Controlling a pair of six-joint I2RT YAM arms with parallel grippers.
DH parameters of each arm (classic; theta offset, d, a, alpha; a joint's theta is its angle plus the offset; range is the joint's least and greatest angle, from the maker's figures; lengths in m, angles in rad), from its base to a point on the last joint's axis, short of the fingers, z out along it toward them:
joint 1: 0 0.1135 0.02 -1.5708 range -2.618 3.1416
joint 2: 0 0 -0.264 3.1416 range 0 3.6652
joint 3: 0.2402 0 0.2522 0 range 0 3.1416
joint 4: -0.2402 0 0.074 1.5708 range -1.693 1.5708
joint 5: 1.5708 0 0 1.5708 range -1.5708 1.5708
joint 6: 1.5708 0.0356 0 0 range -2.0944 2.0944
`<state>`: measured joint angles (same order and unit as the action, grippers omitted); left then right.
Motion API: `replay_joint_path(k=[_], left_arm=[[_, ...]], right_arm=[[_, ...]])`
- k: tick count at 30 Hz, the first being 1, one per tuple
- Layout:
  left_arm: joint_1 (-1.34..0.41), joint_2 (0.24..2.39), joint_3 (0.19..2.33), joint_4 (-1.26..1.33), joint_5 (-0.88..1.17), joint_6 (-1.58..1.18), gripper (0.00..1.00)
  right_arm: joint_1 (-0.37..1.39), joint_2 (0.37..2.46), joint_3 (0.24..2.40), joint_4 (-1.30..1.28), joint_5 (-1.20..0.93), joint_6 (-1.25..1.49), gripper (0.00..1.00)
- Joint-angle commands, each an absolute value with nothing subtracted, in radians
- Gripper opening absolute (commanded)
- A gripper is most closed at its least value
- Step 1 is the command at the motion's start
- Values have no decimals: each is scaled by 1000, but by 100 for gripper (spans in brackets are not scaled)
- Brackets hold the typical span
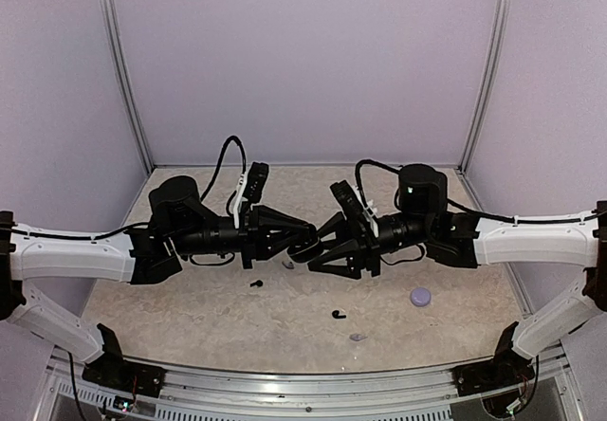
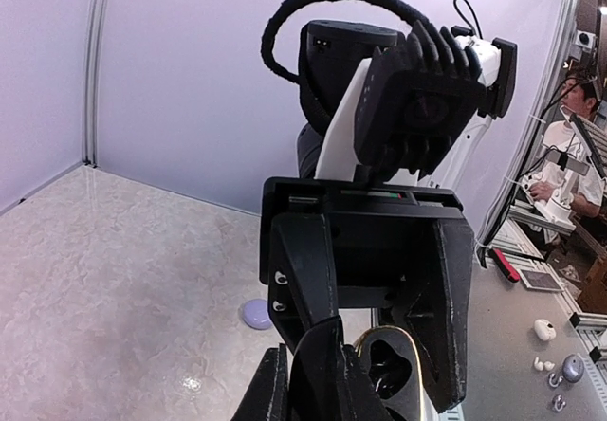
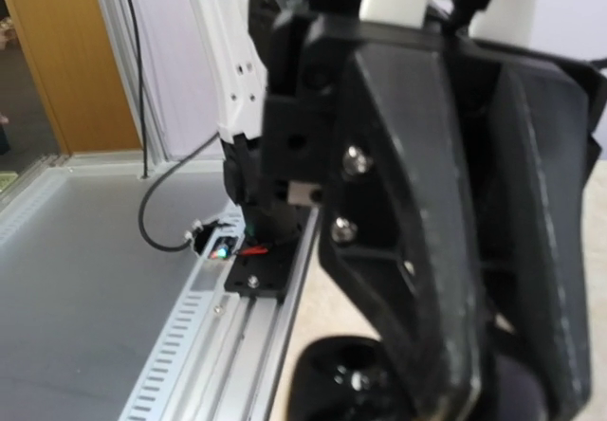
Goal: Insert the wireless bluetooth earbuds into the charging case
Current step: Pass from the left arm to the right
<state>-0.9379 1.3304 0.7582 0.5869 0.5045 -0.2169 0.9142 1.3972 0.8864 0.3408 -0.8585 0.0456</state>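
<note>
Soft, even light fills my overhead view, faint shadows on the table (image 1: 190, 317); my right wrist view is blurred close up, the left sharper.

— What sort of place is shown?
— A robotics lab. The marbled table (image 1: 190, 317) is enclosed by lavender panels (image 1: 303, 61) on aluminium posts (image 1: 123, 70). Beyond the table, a person (image 2: 569, 146) is seen near an equipment-strewn bench (image 2: 517, 345).
</note>
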Motion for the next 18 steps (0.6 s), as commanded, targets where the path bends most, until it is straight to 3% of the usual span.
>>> replay_joint_path(k=[1, 13, 18], left_arm=[[-945, 1315, 778, 628, 485, -220, 0], [-946, 1321, 782, 634, 479, -223, 0], [-946, 1326, 785, 635, 476, -224, 0]], right_arm=[[910, 1414, 869, 447, -905, 110, 49], [910, 1440, 879, 436, -895, 103, 44], [910, 1440, 878, 431, -893, 95, 32]])
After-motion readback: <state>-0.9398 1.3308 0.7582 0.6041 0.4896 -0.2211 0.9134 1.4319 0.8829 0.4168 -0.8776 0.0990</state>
